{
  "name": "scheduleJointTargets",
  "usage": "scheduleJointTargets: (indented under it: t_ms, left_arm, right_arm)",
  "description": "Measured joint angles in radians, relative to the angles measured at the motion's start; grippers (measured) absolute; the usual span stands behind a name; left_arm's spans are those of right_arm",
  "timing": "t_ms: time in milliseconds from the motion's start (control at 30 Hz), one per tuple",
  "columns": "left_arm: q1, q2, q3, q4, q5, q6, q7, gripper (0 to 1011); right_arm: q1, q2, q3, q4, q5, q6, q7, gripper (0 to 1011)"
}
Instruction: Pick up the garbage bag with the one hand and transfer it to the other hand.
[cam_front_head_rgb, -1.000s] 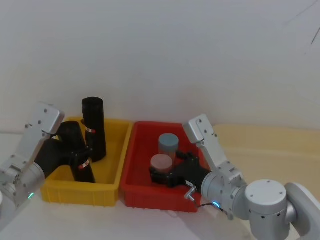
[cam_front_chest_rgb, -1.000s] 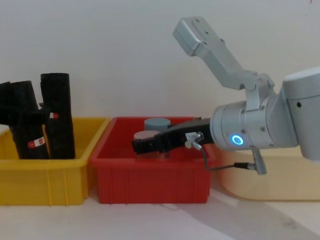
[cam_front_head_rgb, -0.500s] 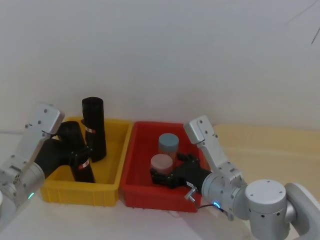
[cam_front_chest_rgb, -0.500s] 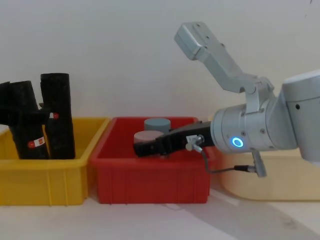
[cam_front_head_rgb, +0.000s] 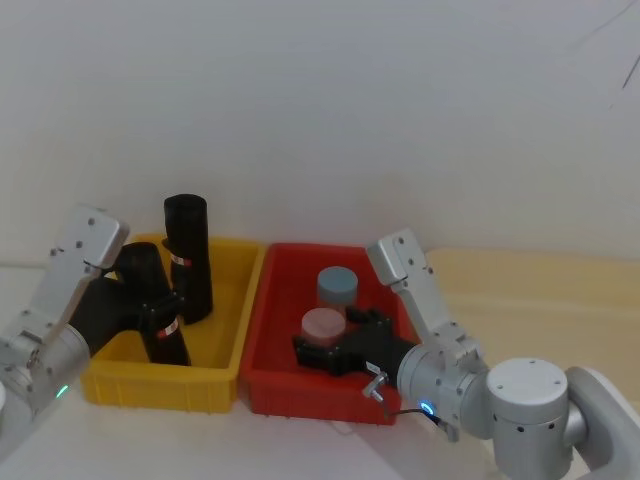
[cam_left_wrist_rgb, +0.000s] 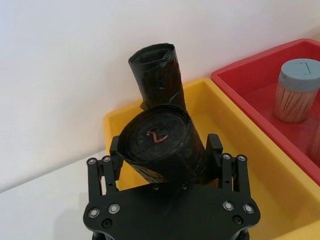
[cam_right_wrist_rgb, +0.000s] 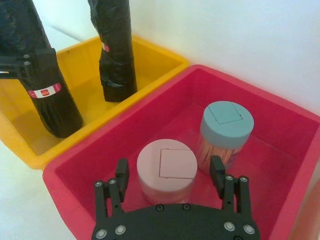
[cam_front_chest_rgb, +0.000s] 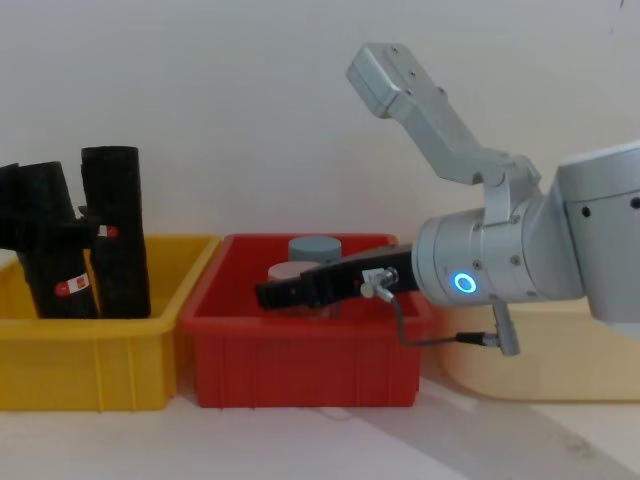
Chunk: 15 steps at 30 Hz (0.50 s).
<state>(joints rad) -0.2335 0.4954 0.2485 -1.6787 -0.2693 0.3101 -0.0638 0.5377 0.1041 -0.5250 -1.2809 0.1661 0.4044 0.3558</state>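
The garbage bag (cam_left_wrist_rgb: 162, 142), a black roll with a red-and-white label band, stands tilted in the yellow bin (cam_front_head_rgb: 160, 385). My left gripper (cam_front_head_rgb: 163, 308), on the green-lit arm, is shut on the roll's middle, one finger on each side. In the chest view this garbage bag (cam_front_chest_rgb: 50, 245) leans at the far left. A twin roll (cam_front_head_rgb: 187, 255) stands upright just behind it, untouched. My right gripper (cam_right_wrist_rgb: 170, 172), on the blue-lit arm, hangs open over the red bin (cam_front_head_rgb: 310, 395), with its fingers on either side of the pink-lidded jar (cam_right_wrist_rgb: 166, 162).
A blue-grey-lidded jar (cam_right_wrist_rgb: 226, 120) stands behind the pink one in the red bin. The two bins sit side by side against a white wall. A beige tray (cam_front_chest_rgb: 540, 350) lies to the right of the red bin.
The right gripper has slid a little to the left over the red bin. The left gripper and its roll have not moved.
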Motion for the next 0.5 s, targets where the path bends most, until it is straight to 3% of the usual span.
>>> scheduleJointTargets:
  t_ms: [233, 400, 500]
  left_arm:
    - [0.000, 0.000, 0.000, 0.000, 0.000, 0.000, 0.000, 856]
    - [0.000, 0.000, 0.000, 0.000, 0.000, 0.000, 0.000, 726]
    - [0.000, 0.000, 0.000, 0.000, 0.000, 0.000, 0.000, 662]
  right_arm:
    - [-0.001, -0.005, 0.003, 0.003, 0.005, 0.000, 0.001, 872]
    - [-0.001, -0.007, 0.005, 0.004, 0.007, 0.000, 0.003, 694]
    - [-0.001, -0.008, 0.005, 0.005, 0.008, 0.000, 0.003, 648]
